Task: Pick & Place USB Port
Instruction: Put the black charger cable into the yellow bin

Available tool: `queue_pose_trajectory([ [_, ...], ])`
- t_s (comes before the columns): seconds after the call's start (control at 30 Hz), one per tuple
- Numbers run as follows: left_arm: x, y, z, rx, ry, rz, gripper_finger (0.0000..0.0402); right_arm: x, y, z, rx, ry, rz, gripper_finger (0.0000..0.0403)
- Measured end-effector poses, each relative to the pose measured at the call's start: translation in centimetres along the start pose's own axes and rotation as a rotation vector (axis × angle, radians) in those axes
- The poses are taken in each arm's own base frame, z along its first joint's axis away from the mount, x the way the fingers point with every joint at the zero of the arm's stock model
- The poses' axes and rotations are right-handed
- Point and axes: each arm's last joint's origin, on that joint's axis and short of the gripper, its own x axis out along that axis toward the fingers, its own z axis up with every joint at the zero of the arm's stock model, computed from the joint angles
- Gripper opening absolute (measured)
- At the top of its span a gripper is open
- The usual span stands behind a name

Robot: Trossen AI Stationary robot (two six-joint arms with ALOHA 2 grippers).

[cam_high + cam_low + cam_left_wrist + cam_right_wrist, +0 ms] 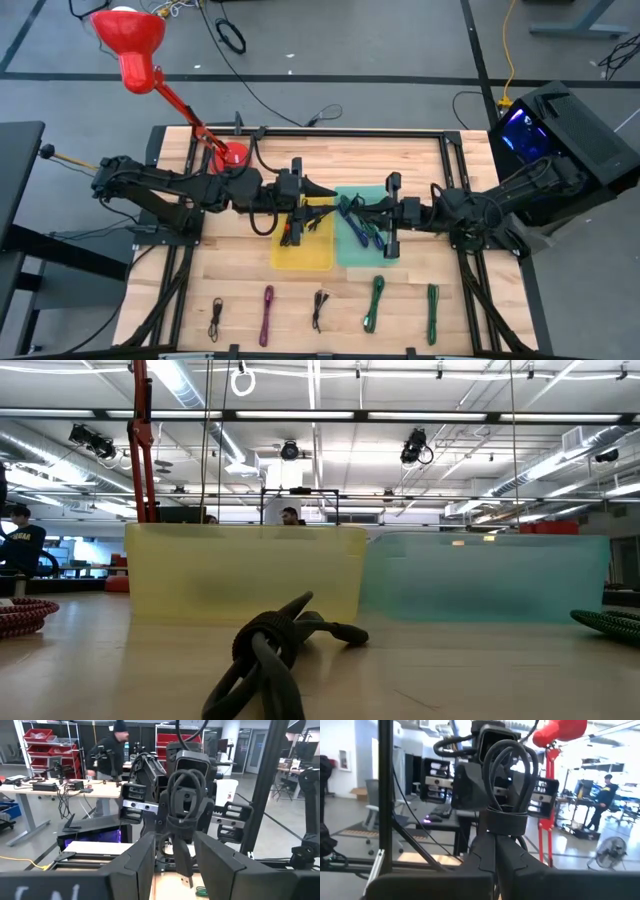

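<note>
Overhead cam, table-level cam, wrist cams facing.

No brand, label, number or sign can be read here. The one trace of lettering — pale strokes on the dark housing point(30, 892) just behind the left pincer's own fingers in the left wrist view — is too blurred to make out. The person's dark shirt point(22, 545) in the low view carries a light mark, too small to read.
</note>
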Motion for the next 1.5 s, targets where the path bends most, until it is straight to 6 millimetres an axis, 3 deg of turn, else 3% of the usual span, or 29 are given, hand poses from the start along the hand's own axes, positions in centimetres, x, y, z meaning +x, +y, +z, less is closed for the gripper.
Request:
queue_pose_trajectory([
  [0.33, 0.0, 0.0, -0.1, 0.001, 0.002, 0.000, 0.0144, 1.9, -1.1, -1.2, 0.014, -0.039, 0.027, 0.0000],
  [0.73, 2.0, 0.0, -1.8, 0.005, 0.015, 0.006, 0.0144, 5.1, -1.3, -1.6, -0.005, 0.028, 0.080, 0.0000],
  [0.87, 2.0, 0.1, -1.8, 0.008, 0.020, 0.022, 0.0117, 5.1, -1.5, -1.6, -0.007, 0.033, 0.079, 0.0000],
  [1.0, 1.9, 0.1, -1.7, 0.017, 0.023, 0.042, 0.0030, 4.9, -1.6, -1.5, -0.016, 0.045, 0.056, 0.0000],
  [1.2, 1.9, 0.3, -2.0, 0.041, 0.053, 0.101, 0.0027, 4.8, -1.7, -1.7, -0.025, 0.086, 0.050, 0.0007],
  [1.5, 0.0, 1.1, -2.2, 0.036, 0.185, 0.274, 0.0024, 3.4, -2.1, -1.1, -0.017, 0.165, 0.041, 0.0072],
])
